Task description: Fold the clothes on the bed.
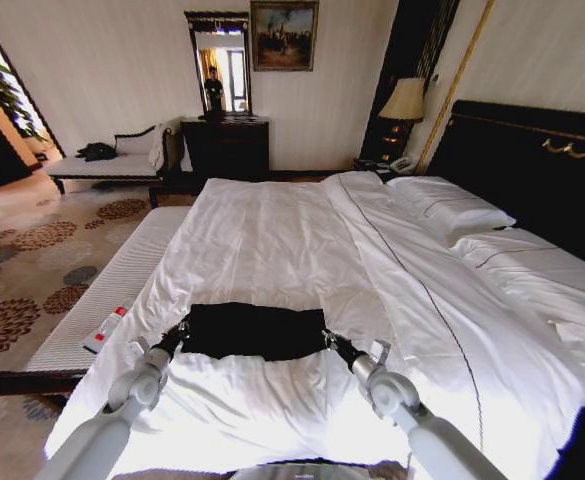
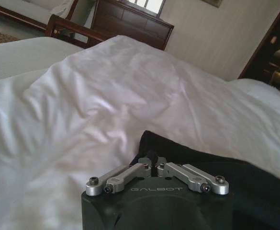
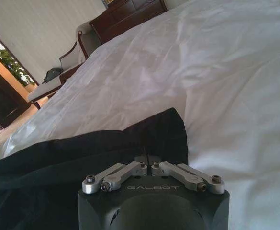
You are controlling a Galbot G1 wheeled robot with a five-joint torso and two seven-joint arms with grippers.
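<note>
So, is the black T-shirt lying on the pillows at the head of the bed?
No, the black T-shirt lies on the white duvet near the foot of the bed, far from the pillows.

Your head cam looks across the bed (image 1: 272,230) from its long side. Both wrist cams sit low, close, facing the dresser side of the room; all share the black T-shirt (image 1: 255,331).

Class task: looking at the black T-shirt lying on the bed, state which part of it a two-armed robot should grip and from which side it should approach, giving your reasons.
Grip the black T-shirt at its two near corners, approaching from the near long side of the bed. It lies flat as a wide band, so its ends suit one gripper each. The left gripper and right gripper sit there, apparently closed on fabric.
</note>
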